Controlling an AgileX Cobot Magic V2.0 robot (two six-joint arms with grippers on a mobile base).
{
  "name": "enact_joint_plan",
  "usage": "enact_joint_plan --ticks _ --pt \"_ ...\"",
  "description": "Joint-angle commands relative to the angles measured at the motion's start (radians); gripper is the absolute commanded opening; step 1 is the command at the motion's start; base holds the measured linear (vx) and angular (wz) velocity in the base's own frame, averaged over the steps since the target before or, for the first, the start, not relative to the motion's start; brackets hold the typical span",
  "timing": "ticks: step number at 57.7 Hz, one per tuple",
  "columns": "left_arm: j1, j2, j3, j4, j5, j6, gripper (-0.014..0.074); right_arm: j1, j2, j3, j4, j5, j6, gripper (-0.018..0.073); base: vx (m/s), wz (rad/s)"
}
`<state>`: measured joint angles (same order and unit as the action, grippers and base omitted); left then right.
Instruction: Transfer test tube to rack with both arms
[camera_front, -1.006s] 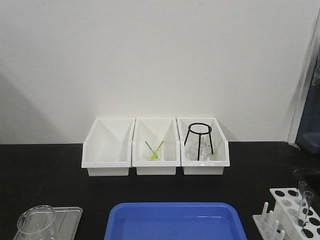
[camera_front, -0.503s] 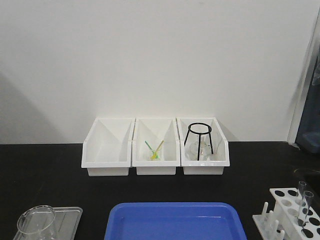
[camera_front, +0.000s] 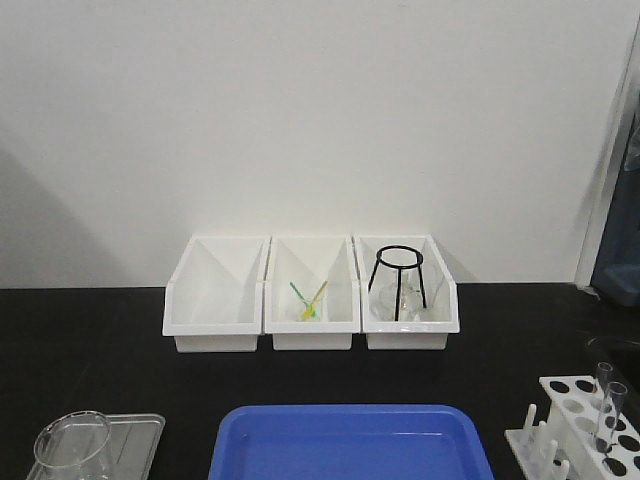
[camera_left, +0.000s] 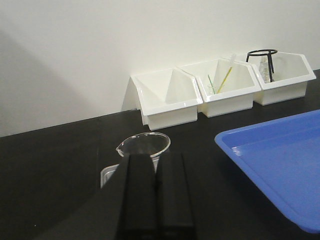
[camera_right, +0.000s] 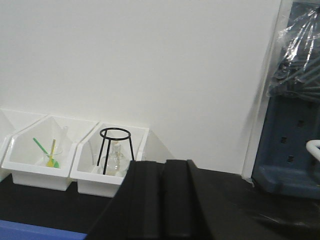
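Front-facing view shows the small white plastic test-tube rack (camera_front: 590, 425) at the lower right corner of the black bench (camera_front: 80, 350), its top plate of round holes partly cut off by the frame edge. Two slim clear glass test tubes (camera_front: 608, 408) stand upright in the rack, close together; whether either is the one named in the task cannot be told. No loose tube is visible lying anywhere on the bench, in the blue plastic tray (camera_front: 350, 440) or elsewhere in this view.

Neither arm appears in the front view. In the left wrist view the left gripper (camera_left: 156, 165) has its two black fingers pressed together with nothing between them, pointing level, short of the wide clear glass beaker (camera_left: 143, 145) that sits on a grey metal tray. In the right wrist view the right gripper (camera_right: 163, 167) likewise shows its fingers closed against each other and empty, facing the three white open-front bins (camera_right: 75, 160) at the wall, one of which holds a black wire tripod stand (camera_right: 116, 150).

Assessment: both arms are clear of the rack and carry nothing. The scene fits either a transfer not yet started or one already completed with the tube seated; the pictures do not settle which. If a tube remains to be moved, locating it is the outstanding item.
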<state>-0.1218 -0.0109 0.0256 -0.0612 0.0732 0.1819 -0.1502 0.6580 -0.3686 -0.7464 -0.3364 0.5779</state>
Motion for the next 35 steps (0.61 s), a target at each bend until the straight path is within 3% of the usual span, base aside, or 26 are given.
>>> enact_joint_plan --ticks 1,35 --pt "0.001 0.005 0.001 -0.002 -0.079 -0.004 -0.0006 0.001 -0.004 -0.032 0.015 -0.053 -0.004 -0.0011 0.0 0.0" --pt "0.001 0.005 0.001 -0.002 -0.079 -0.004 -0.0006 0.032 -0.004 -0.032 0.016 -0.041 -0.009 -0.0011 0.0 0.0"
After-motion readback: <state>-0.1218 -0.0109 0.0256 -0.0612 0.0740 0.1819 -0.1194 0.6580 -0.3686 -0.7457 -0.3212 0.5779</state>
